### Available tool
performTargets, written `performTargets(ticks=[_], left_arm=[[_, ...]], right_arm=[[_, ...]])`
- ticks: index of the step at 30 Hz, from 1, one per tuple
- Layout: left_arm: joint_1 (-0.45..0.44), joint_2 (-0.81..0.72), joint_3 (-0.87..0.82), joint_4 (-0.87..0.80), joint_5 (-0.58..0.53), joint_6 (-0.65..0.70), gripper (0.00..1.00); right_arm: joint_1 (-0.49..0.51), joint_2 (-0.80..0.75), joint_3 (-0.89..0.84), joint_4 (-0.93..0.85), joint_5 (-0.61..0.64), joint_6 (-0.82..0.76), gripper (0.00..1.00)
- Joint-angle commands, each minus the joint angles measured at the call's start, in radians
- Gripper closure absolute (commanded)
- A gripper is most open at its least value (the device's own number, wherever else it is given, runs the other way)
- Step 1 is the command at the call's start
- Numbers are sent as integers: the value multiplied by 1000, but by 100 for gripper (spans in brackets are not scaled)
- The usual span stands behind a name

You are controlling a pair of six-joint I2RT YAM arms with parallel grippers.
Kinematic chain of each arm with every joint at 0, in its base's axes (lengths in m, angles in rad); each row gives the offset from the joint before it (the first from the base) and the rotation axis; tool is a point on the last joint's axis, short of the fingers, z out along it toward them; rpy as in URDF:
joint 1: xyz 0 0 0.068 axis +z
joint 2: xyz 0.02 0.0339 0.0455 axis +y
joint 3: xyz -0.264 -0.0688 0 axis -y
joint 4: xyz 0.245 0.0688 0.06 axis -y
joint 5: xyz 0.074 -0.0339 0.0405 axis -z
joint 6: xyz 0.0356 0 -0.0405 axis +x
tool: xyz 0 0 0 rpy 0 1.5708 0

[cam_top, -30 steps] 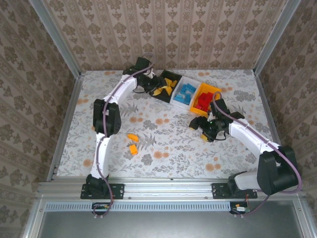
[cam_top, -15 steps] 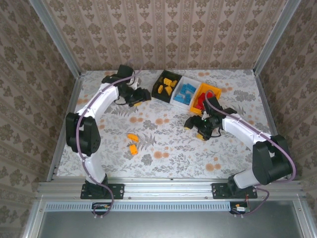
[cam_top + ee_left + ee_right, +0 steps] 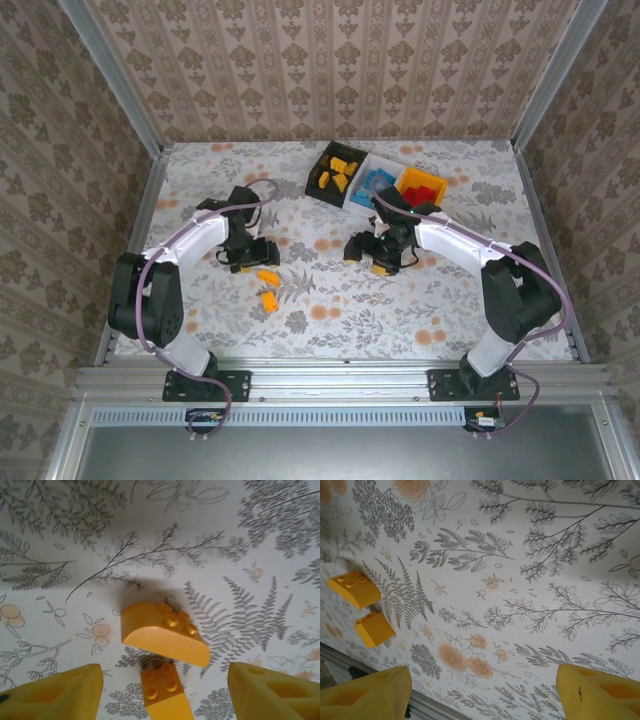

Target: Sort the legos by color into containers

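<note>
Orange-yellow legos (image 3: 267,276) lie at 6 o'clock of the left end effector (image 3: 250,257), spread wide, empty; wrist view resolves their studs; right end effector (image 3: 368,258) likewise; containers (image 3: 352,197) at 12 o'clock on the open worktop (image 3: 330,320).

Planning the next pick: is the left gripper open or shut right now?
Open: the left gripper shows its fingers wide apart, gripping nothing; an orange brick lies loose ahead.

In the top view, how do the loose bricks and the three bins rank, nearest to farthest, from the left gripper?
1. Loose bricks, just beside the left gripper.
2. Black bin, far centre.
3. White bin, to its right.
4. Orange-yellow bin, rightmost.
</note>
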Motion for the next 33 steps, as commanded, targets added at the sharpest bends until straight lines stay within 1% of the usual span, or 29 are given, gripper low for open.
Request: performTargets(ticks=[1,6,8,13,19,21,25,29,33], left_arm=[[-11,2,-12,-4,-41,0,29],[-24,32,-28,18,-21,-19,25],[-33,52,-27,33,2,-34,25],[-91,135,6,61,37,-69,24],[-92,210,56,80,56,-83,26],[-91,234,84,74,53,-72,30],[-91,289,152,56,49,-53,44],[-92,328,205,37,48,-38,52],[-91,356,248,21,59,-27,65]], right_arm=[[6,22,41,-67,11,-47,22],[7,24,47,-78,12,-54,22],[7,23,48,-82,15,-58,22],[7,21,55,-94,20,-71,21],[6,18,59,-116,31,-90,21],[4,18,59,-124,32,-96,21],[-4,16,59,-138,38,-107,21],[-15,10,53,-144,40,-117,21],[-28,6,47,-150,42,-128,20]])
